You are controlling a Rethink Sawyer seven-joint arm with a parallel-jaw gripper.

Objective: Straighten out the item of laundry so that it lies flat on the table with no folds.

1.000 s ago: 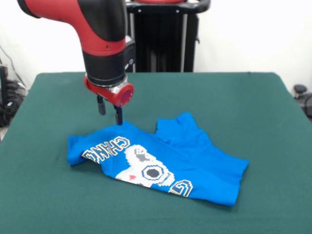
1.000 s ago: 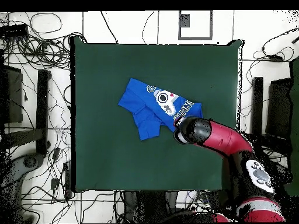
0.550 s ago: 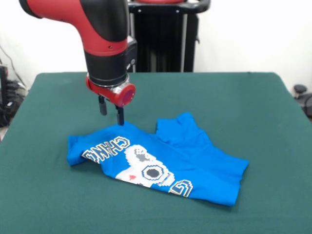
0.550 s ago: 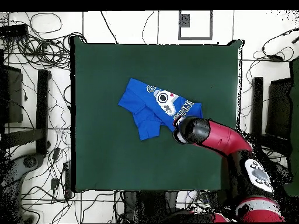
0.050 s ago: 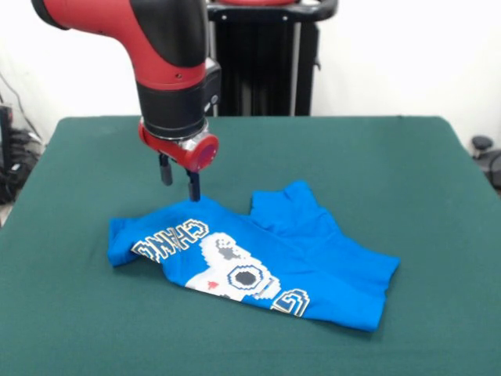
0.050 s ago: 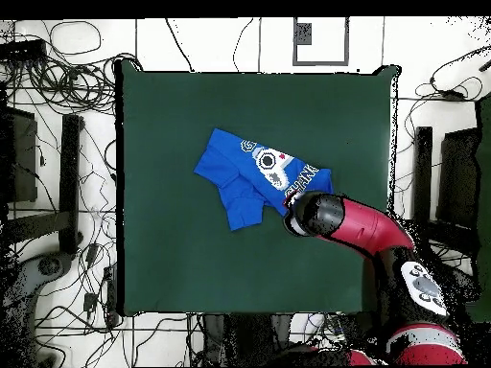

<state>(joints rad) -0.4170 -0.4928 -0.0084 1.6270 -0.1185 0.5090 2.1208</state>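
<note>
Shirt count is one: a bright blue short-sleeved T-shirt (image 5: 258, 254) with a pixel-style graphic, rumpled and folded over itself near the middle of the dark green felt table (image 5: 376, 157). One red and black arm's gripper (image 5: 178, 180) hangs at the shirt's 11 o'clock edge, fingers apart, empty. Looks like pre-grab; next it needs to pinch that edge and pull outward.

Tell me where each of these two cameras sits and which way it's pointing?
Front view: sits across the table, facing the robot; shows the red and black arm coming down, its gripper open just above the blue T-shirt.
Overhead view: hangs above, looking straight down; shows the arm reaching in from the bottom right.
Both share the T-shirt, table and arm.
</note>
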